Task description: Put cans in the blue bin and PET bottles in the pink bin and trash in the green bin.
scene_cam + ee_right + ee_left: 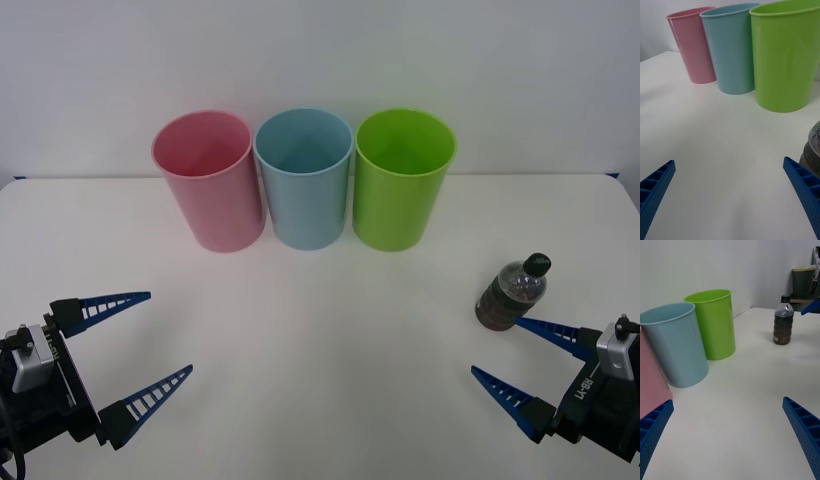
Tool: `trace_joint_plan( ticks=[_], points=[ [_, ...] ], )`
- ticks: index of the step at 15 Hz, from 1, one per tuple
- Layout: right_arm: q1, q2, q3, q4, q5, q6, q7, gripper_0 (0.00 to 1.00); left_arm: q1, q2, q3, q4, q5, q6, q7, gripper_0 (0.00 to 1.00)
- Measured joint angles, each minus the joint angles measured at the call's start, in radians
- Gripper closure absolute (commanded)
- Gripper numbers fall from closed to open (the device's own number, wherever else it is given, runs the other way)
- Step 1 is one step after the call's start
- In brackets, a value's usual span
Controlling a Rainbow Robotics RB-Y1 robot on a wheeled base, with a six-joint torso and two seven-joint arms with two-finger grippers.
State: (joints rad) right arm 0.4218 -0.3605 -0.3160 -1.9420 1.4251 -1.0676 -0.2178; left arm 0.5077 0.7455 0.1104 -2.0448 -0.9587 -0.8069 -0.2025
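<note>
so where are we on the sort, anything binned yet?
Nothing looks binned: the pink bin, blue bin and green bin look empty. The PET bottle stands upright on the table beside the open right gripper, ungrasped. The left gripper is open. Everything remains.

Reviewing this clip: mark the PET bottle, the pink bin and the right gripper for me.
PET bottle (510, 297): front view, on its dark midsection.
Pink bin (213, 200): front view, on its outer wall.
Right gripper (502, 354): front view, midway between its open blue fingertips, just beside the bottle.
</note>
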Motion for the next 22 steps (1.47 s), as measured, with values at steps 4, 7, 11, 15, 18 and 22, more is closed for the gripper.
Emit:
trace_joint_plan(
  ticks=[4, 7, 11, 15, 18, 22],
  points=[
    [0.000, 0.000, 0.000, 0.000, 0.000, 0.000, 0.000, 0.00, 0.000, 0.000, 0.000, 0.000, 0.000, 0.000, 0.000, 0.00],
    [0.000, 0.000, 0.000, 0.000, 0.000, 0.000, 0.000, 0.00, 0.000, 0.000, 0.000, 0.000, 0.000, 0.000, 0.000, 0.00],
    [0.000, 0.000, 0.000, 0.000, 0.000, 0.000, 0.000, 0.00, 0.000, 0.000, 0.000, 0.000, 0.000, 0.000, 0.000, 0.00],
    [0.000, 0.000, 0.000, 0.000, 0.000, 0.000, 0.000, 0.00, 0.000, 0.000, 0.000, 0.000, 0.000, 0.000, 0.000, 0.00],
    [0.000, 0.000, 0.000, 0.000, 0.000, 0.000, 0.000, 0.00, 0.000, 0.000, 0.000, 0.000, 0.000, 0.000, 0.000, 0.00],
    [0.000, 0.000, 0.000, 0.000, 0.000, 0.000, 0.000, 0.00, 0.000, 0.000, 0.000, 0.000, 0.000, 0.000, 0.000, 0.00]
  ],
)
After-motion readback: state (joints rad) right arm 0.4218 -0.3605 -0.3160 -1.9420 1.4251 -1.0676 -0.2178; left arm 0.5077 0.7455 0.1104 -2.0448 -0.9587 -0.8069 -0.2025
